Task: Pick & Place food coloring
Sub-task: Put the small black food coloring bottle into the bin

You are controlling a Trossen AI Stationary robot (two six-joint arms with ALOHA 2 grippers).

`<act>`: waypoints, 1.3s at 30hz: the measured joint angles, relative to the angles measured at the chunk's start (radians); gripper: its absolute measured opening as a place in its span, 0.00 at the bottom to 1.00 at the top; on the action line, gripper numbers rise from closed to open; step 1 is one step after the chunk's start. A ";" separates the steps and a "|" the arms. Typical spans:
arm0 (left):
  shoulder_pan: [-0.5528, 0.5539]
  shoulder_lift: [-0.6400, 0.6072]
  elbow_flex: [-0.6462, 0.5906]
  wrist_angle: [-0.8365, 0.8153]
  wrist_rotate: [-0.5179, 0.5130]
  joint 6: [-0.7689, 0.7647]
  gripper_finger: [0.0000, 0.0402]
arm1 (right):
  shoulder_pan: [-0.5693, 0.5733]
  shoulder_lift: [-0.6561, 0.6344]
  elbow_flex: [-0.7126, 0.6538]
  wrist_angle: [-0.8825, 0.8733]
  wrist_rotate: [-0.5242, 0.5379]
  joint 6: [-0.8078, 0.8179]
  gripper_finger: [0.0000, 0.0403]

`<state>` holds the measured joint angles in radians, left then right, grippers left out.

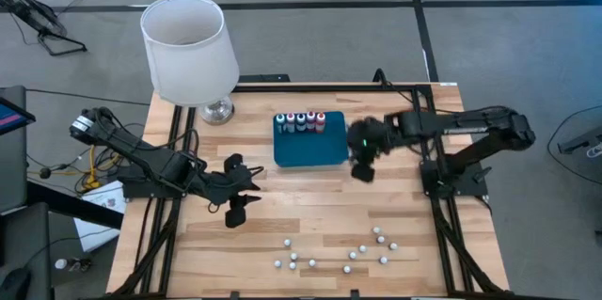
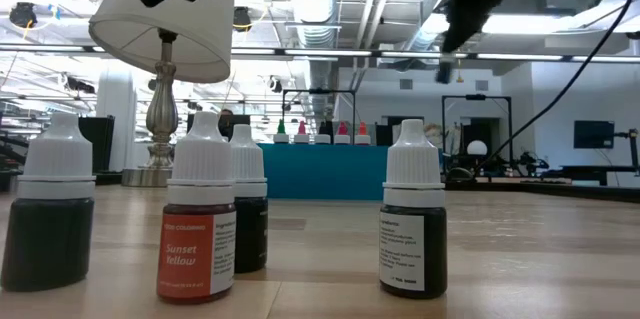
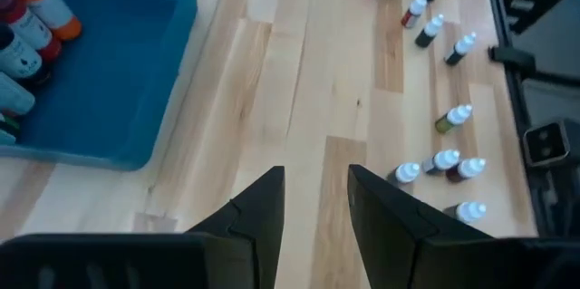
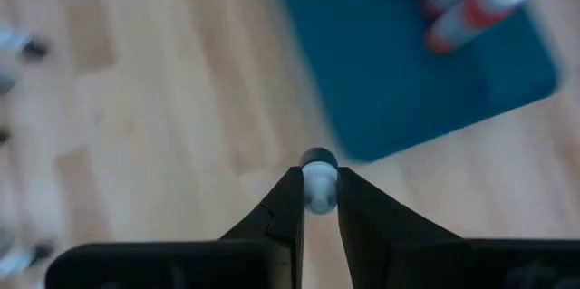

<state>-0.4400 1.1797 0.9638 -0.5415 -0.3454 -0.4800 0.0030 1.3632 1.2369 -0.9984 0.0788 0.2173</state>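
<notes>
Leftmost, the left claw (image 1: 246, 198) hovers high over bare bench (image 1: 310, 206), fingers parted with nothing between them, the loose food coloring bottles (image 1: 348, 253) scattered on the wood off to its right toward the near edge. Next right, the teal tray (image 1: 310, 152) sits between both claws with a row of five bottles (image 1: 301, 121) standing along its far edge. Farthest right, the right claw (image 4: 319, 189) hangs raised just off the tray's right edge, clenched on a white-capped bottle (image 4: 318, 180) pinched between its fingertips; lamp (image 1: 191, 51) stands beyond the left claw.
</notes>
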 joint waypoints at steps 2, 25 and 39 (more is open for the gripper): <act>0.000 0.000 0.000 0.000 -0.001 0.032 0.28 | -0.072 0.000 0.000 0.039 -0.001 -0.036 0.11; 0.160 0.000 0.000 0.087 -0.348 -0.143 0.28 | -0.557 0.291 0.135 0.072 -0.195 -0.781 0.11; 0.228 0.000 0.000 0.022 -0.359 0.025 0.28 | -0.519 0.441 0.237 0.006 -0.237 -0.819 0.11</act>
<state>-0.2125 1.1797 0.9638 -0.5193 -0.7049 -0.4553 -0.5162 1.8045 1.4742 -0.9921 -0.1585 -0.6021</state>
